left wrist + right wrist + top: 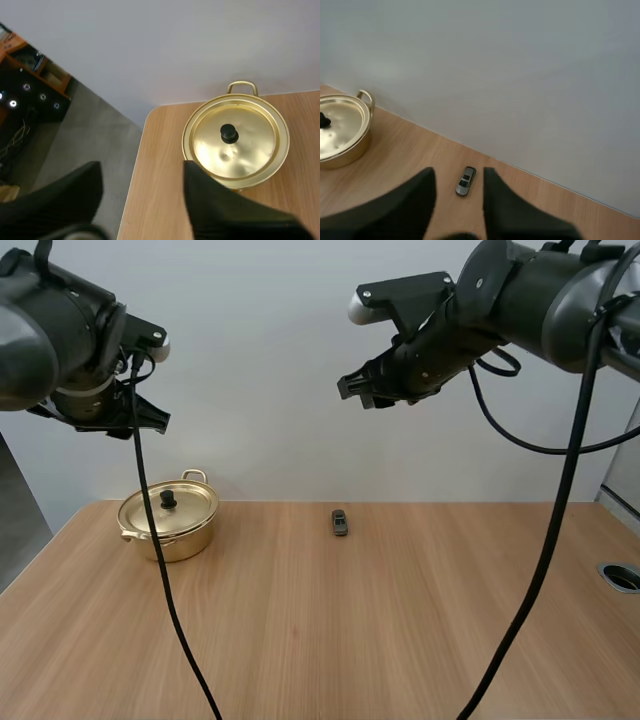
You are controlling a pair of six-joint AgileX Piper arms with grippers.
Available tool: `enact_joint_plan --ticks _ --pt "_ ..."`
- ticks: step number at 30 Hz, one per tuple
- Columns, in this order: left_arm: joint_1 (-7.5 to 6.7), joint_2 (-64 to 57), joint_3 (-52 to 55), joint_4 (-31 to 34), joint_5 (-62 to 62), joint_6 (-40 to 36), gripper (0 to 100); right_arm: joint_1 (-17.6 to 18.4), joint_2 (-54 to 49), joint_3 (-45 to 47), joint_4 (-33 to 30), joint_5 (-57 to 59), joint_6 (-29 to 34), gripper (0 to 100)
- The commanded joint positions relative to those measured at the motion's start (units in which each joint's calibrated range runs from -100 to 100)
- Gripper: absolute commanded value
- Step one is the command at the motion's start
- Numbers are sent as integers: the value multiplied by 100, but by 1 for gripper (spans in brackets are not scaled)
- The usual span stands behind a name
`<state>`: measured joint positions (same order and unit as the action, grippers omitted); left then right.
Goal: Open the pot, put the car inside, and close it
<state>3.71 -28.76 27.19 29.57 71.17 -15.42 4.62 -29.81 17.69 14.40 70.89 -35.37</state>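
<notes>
Table [350, 640]: light wood, broad bare near and middle surface; round metal-rimmed hole [622, 576] at right edge.
Left gripper [141, 172]: raised above the table's far-left corner, fingers spread wide, holding nothing.
Right gripper [355, 392]: raised above the far centre, fingers parted, holding nothing.
Pot [170, 525]: gold-coloured, two loop handles, near the far-left corner, close to both edges. Lid [235, 142] seated, black knob [229, 133] at centre.
Toy car [340, 523]: small, grey, near the far edge at centre, well apart from the pot.
</notes>
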Motion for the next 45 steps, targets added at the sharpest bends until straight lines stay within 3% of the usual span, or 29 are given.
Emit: enact_joint_plan --ticks 1,12,22,30,38,45 --pt "0 156 -2 -112 -323 143 100 0 4 -16 -4 575 -233 100" --pt "0 378 -2 -492 -811 135 100 0 4 -4 285 613 -265 100" --pt "0 567 -2 -1225 -831 135 100 0 4 -4 285 1971 -265 100" --pt "0 1130 -2 -1536 -804 135 100 0 4 -4 567 2020 -265 100" --pt "0 1747 -2 -1563 -1120 135 100 -13 4 -4 560 2125 -265 100" --pt "0 1851 -2 -1563 -1584 177 100 -13 4 -4 1059 2225 -265 100"
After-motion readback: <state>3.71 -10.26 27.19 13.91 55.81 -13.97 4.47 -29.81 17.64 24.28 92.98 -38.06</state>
